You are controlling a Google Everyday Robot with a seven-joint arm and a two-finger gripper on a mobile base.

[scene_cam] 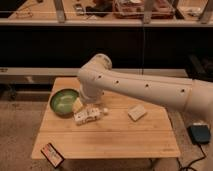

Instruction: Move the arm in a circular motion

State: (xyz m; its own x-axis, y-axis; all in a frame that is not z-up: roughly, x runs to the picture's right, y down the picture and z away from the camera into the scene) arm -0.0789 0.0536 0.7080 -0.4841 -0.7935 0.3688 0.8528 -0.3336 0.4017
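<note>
The arm (145, 87) is a thick cream-white tube with small dark screw dots. It reaches in from the right edge, across the back of the wooden table (110, 140), to a bulbous joint (99, 67) and bends down there. Its pale yellowish tip, the gripper (77, 105), hangs well above the table's left part. In the picture it appears right beside the rim of a green bowl (63, 101) and just above a white bottle (89, 115) lying on its side.
A pale rectangular block (137, 112) lies right of centre on the table. A dark and red packet (52, 154) rests at the front left corner. A black device (200, 134) lies on the floor at the right. Dark shelving (105, 20) stands behind the table.
</note>
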